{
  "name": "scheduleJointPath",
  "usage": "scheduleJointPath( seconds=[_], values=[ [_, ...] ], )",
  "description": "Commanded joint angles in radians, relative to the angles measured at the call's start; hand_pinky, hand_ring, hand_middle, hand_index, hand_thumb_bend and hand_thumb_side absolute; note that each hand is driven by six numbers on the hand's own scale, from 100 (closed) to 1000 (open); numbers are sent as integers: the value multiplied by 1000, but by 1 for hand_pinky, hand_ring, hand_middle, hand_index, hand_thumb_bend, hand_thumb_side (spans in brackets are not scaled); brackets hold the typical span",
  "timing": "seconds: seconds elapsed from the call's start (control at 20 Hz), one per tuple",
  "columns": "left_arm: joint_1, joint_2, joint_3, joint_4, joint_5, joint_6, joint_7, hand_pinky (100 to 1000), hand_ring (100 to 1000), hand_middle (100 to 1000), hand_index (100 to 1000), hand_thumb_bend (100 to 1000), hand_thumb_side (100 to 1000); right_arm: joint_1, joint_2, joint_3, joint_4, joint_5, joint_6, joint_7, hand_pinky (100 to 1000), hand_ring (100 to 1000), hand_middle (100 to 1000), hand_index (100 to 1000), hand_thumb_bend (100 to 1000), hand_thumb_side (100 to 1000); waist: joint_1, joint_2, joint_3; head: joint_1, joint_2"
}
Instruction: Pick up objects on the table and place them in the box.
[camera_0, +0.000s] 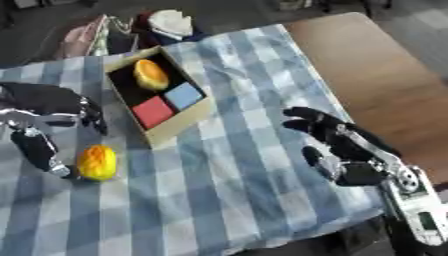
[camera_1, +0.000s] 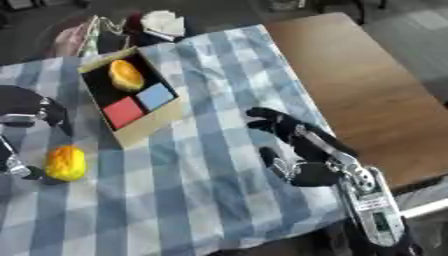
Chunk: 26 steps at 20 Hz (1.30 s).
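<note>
The table (camera_0: 385, 65) is filling most of the frame, w/ bare brown wood showing at the upper right and a blue-and-white checked cloth (camera_0: 227, 165) covering the rest. An open box and a loose fruit are lying on the cloth btwn the two hands.

The right hand (camera_0: 337, 142) is hovering over the cloth at the right-centre of the frame, fingers spread apart and mostly straight, holding nothing; its silver wrist is running off toward the lower right corner.

The left hand (camera_0: 39, 120) is sitting at the left edge, mid-height. Its thumb and fingers are reaching down and apart, one tip just beside the loose fruit; can't tell if it's touching. It isn't closed round anything.

The box (camera_0: 179, 127) is sitting in the upper-left-centre, well apart from the right hand, open on top w/ a dark inside. In it: an orange-yellow fruit (camera_0: 150, 75) at the far end, a blue block (camera_0: 184, 95) and a red block (camera_0: 153, 111) side by side at the near end.

A second yellow-orange fruit (camera_0: 97, 162) is lying on the cloth at lower left, below the box and apart from it.

Past the far edge, upper left, some white and reddish clutter (camera_0: 171, 22) is showing; can't make it out.
</note>
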Motion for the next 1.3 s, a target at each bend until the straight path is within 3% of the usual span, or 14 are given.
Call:
scheduleJointPath(
  seconds=[0.05, 0.5, 0.75, 0.85, 1.05, 1.3],
  values=[
    [-8, 3, -1, 2, -31, -35, -37, 745, 711, 715, 809, 577, 296, -10, -7, -4, -25, 1, -2, -2, 1000, 930, 960, 1000, 100, 365, 5, -17, 0, -3, 4],
    [11, -47, -12, 71, -157, -27, 70, 722, 682, 686, 791, 578, 252, -12, -3, -6, -26, 0, -1, -3, 1000, 929, 960, 1000, 100, 364, 1, -14, -3, -3, 4],
    [24, -58, -12, 96, -173, -33, 112, 667, 597, 592, 722, 556, 205, -12, -4, -5, -25, 0, -1, -3, 1000, 929, 960, 1000, 100, 368, 0, -13, -1, -4, 4],
    [26, -61, -9, 99, -178, -30, 142, 624, 543, 526, 667, 523, 120, -12, -3, -5, -25, 0, -1, -4, 1000, 929, 960, 1000, 100, 362, -1, -13, 0, -4, 4],
    [25, -57, 11, 84, -182, -12, 253, 540, 447, 414, 555, 436, 104, -12, -3, -6, -25, 0, -1, -5, 1000, 929, 960, 1000, 100, 360, -1, -13, 1, -6, 4],
    [10, -29, 76, 29, -150, 38, 312, 545, 442, 408, 554, 426, 107, -10, -5, -7, -24, 0, 0, -8, 1000, 929, 960, 1000, 100, 358, -1, -11, 5, -11, 4]
  ],
)
